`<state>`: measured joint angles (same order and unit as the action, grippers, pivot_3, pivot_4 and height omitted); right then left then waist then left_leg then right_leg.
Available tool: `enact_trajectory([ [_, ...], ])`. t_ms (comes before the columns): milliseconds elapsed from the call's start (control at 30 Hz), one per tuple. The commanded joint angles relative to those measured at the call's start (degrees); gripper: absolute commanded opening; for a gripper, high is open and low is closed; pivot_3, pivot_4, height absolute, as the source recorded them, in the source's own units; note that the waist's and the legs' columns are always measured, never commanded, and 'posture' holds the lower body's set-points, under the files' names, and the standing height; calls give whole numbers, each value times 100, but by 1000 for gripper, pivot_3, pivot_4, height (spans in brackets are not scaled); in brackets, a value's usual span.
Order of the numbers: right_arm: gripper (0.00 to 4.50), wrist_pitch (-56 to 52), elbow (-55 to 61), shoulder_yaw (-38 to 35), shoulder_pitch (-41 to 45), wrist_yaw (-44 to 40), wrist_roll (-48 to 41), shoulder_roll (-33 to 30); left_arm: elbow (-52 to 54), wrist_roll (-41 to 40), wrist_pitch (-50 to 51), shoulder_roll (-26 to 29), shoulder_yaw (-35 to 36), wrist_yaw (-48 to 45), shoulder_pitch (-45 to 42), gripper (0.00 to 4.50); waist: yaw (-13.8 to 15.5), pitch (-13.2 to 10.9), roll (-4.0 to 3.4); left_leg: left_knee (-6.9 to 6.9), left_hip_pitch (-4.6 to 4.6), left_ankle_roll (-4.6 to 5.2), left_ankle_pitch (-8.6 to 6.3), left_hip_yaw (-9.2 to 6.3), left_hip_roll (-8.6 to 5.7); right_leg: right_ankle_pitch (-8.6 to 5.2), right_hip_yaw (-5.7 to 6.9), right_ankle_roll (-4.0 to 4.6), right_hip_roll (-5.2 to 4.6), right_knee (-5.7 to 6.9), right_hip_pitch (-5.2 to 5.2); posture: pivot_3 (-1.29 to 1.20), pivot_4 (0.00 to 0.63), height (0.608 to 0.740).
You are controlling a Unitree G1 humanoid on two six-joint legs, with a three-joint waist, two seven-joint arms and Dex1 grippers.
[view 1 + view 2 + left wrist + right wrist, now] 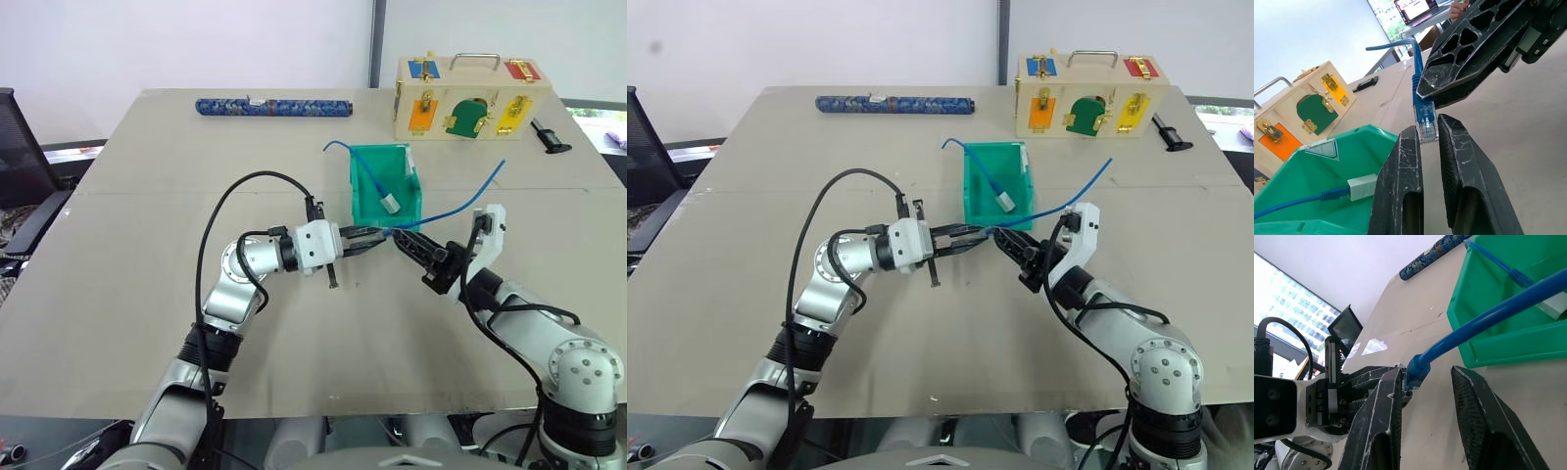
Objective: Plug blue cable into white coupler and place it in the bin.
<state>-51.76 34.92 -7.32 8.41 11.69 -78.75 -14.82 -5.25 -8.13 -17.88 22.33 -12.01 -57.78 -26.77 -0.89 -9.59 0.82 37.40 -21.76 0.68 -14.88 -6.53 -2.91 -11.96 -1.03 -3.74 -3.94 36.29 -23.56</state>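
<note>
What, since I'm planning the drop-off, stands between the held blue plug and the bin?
Nothing visible does. The left gripper holds the blue cable by its plug, just in front of the bin. The right gripper is beside the plug, open around the cable. Another blue cord already lies inside the bin.

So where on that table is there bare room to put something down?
The near table, below both grippers, lies bare; so does the stretch between the patterned roll and the left gripper. It is crowded around the bin, the blue cable and the right gripper.
</note>
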Motion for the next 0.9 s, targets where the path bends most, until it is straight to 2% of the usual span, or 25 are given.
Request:
enact_trajectory([
  [33,1429,174,126,61,109,11,-188,-69,205,-56,-76,24,-38,-26,-41,0,0,0,0,0,0,0,0,0,0,0,-1,0,0,0,0,0,150,740],
  [267,1429,331,111,154,127,25,-219,-154,202,-92,-85,36,-53,-111,-27,0,0,0,0,0,0,0,0,0,0,0,0,0,0,0,0,0,150,740],
  [367,777,360,107,201,106,22,-200,-195,196,-109,-81,32,-54,-144,-24,0,1,0,0,0,0,0,0,0,1,0,-1,0,0,0,0,0,150,740],
  [433,62,364,102,231,94,14,-222,-235,189,-115,-77,24,-53,-147,-29,0,1,0,0,0,0,0,0,0,1,0,-1,0,0,-1,0,0,150,740],
  [733,62,435,101,339,89,-37,-295,-367,246,-295,163,13,27,-134,26,0,3,0,0,0,0,0,0,0,2,0,-2,0,0,-1,-1,0,150,740],
  [800,0,457,96,348,92,-54,-313,-386,463,-657,824,116,81,-255,134,921,-3,0,0,0,0,0,0,-1,2,0,-2,0,0,-1,-1,0,150,740],
  [833,0,467,91,351,93,-64,-321,-394,538,-719,973,147,112,-245,185,1134,-13,0,0,0,0,0,0,-1,4,-1,-2,0,0,-1,-1,0,150,740],
  [900,0,485,49,345,101,-99,-336,-425,665,-763,1292,134,304,90,279,1951,-19,0,0,-1,0,0,0,-1,5,-1,-2,-1,1,-1,-1,0,150,740],
])
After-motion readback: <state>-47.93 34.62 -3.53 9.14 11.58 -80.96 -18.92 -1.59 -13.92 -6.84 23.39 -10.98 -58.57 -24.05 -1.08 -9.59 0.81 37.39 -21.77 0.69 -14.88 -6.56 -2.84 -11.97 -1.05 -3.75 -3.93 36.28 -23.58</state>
